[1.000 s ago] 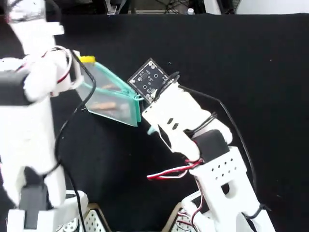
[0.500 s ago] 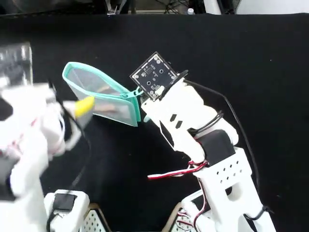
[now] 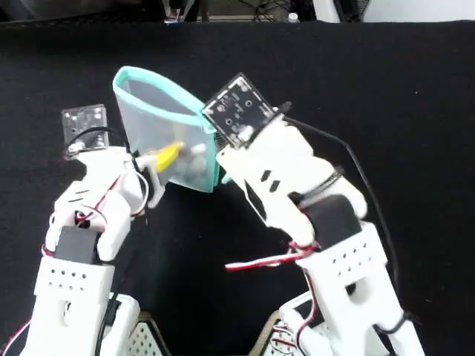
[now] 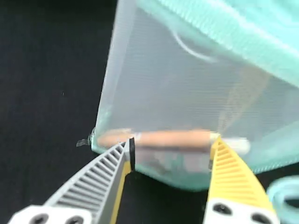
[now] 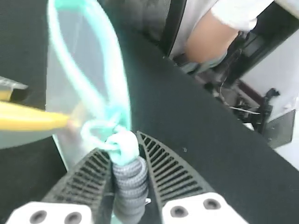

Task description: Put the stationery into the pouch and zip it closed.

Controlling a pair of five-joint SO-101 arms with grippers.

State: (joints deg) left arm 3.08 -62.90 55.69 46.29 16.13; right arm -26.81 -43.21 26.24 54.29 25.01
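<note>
A translucent pouch [image 3: 159, 126] with teal trim hangs above the black table, its open mouth facing up and back. An orange-brown pen [image 4: 159, 138] lies inside along its lower edge, beside other pale stationery [image 3: 194, 157]. My right gripper [image 5: 125, 161] is shut on the teal loop [image 5: 122, 144] at the pouch's zip end and holds the pouch [image 5: 79, 93] up. My left gripper [image 4: 170, 151] stands open at the pouch's [image 4: 187, 93] lower edge, its fingertips spaced along the pen's length. Its yellow finger [image 3: 168, 155] lies against the pouch's side.
The black cloth table [image 3: 386, 96] stretches wide to the right and back. Both arm bases stand at the front edge, with red and white wires [image 3: 260, 263] looping off the right arm. Room clutter lies behind the table's far edge.
My left arm has swung down from the upper left, and its gripper is now at the pouch's lower edge. The pouch has tipped more upright with its mouth spread wider. The right gripper kept its hold.
</note>
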